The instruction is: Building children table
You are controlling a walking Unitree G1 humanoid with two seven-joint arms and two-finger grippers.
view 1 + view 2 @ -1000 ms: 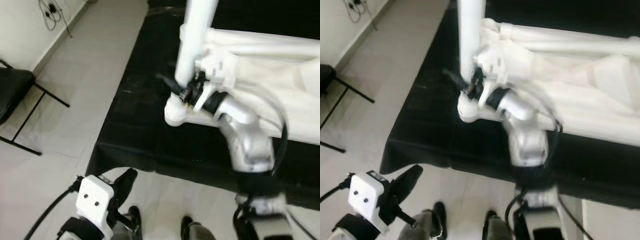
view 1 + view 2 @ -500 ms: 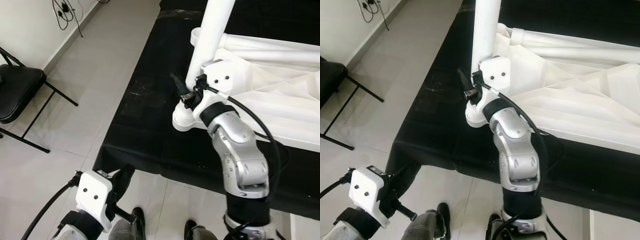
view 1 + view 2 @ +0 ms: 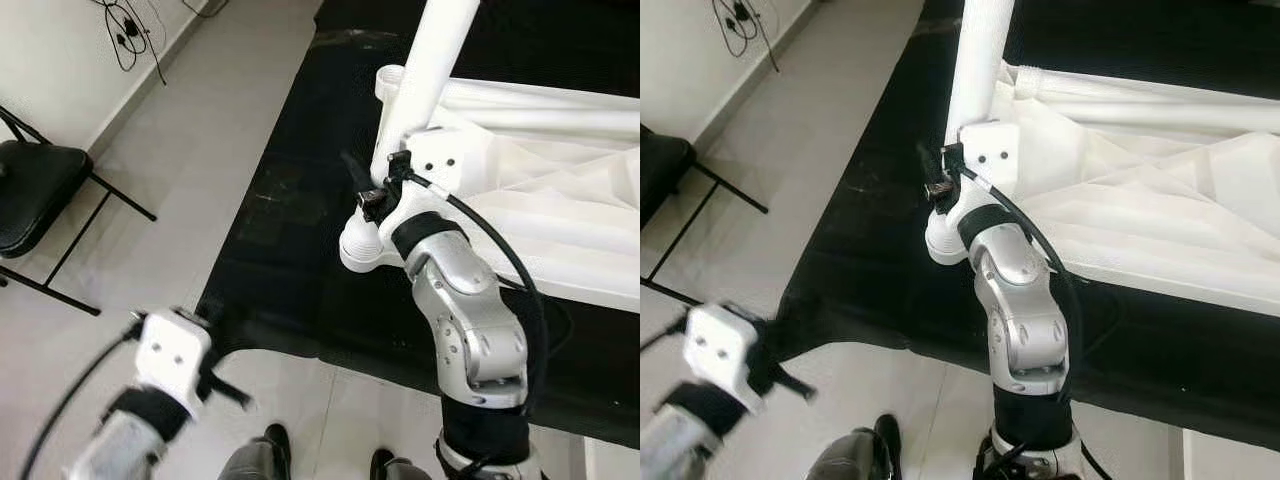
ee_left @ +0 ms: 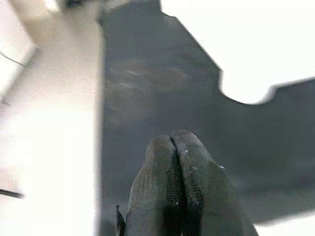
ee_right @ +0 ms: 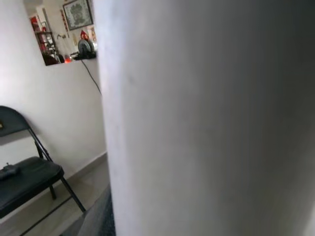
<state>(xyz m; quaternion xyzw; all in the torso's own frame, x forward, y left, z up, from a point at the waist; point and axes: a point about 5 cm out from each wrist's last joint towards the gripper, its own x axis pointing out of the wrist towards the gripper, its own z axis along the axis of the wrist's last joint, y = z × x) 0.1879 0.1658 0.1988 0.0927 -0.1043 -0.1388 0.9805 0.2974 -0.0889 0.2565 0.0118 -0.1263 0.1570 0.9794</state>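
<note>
— Down at the lower left, what is the left gripper (image 4: 172,147) doing?
— Hanging blurred beside the black-draped table (image 3: 290,250), over pale floor (image 3: 200,120); its wrist view shows both fingers (image 4: 160,187) pressed together, empty.
— And the right gripper (image 3: 372,185)?
— Up against the upright white table leg (image 3: 425,80), rising from the corner socket of the upturned white tabletop (image 3: 560,200) on the cloth. One finger shows beside the leg; I cannot tell whether the fingers grip. Its wrist view adds a folding chair (image 5: 24,177)

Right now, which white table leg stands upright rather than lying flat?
The leg at the near corner socket, beside the right gripper; the other leg lies flat along the tabletop.
</note>
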